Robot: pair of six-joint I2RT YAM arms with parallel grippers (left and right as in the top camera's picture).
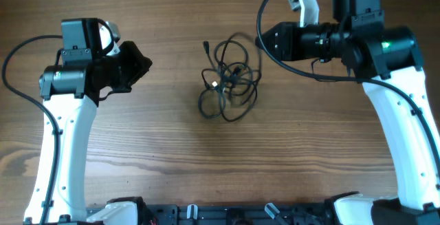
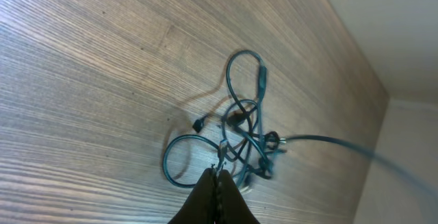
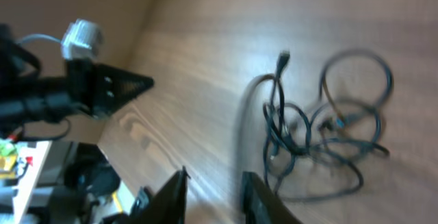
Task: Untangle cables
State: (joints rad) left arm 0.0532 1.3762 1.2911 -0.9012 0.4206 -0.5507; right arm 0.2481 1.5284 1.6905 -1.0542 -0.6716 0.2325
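Observation:
The cables [image 1: 229, 78] lie as one tangled bundle of thin black cords on the wooden table [image 1: 172, 149], near its middle. The bundle also shows in the left wrist view [image 2: 241, 131] and, blurred, in the right wrist view [image 3: 321, 131]. My left gripper [image 1: 141, 63] is shut and empty, well to the left of the bundle; its closed tips [image 2: 217, 176] point toward it. My right gripper [image 1: 265, 40] is opening, just right of and behind the bundle; its fingers [image 3: 213, 183] are apart around a raised strand of it.
A thicker black wire [image 1: 265, 8] loops from my right arm above the bundle. The left arm [image 3: 82, 90] shows across the table in the right wrist view. The table's far edge meets a pale wall [image 2: 383, 18].

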